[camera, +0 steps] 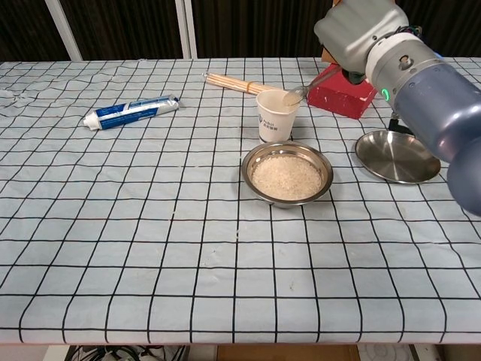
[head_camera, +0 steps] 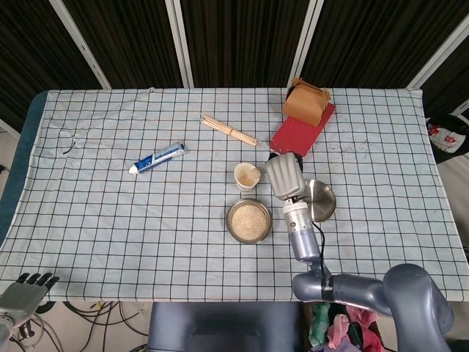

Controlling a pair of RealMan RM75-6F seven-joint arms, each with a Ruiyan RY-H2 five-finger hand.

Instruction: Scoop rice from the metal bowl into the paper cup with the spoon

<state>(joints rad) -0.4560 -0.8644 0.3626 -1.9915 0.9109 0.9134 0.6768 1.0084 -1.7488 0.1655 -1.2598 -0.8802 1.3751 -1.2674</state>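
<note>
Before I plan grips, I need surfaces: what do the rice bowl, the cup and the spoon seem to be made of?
Metal bowl: looks like polished steel; its rim mirrors the light. Paper cup: matte off-white, thin-walled, small print on its side, so probably paper. Spoon: thin silvery handle, likely metal; its bowl, tipped at the cup's rim, is covered with rice.

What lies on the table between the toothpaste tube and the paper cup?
Nothing: between the toothpaste tube and the paper cup only bare checked tablecloth shows in the chest view. The bundle of sticks lies farther back, off that line.
</note>
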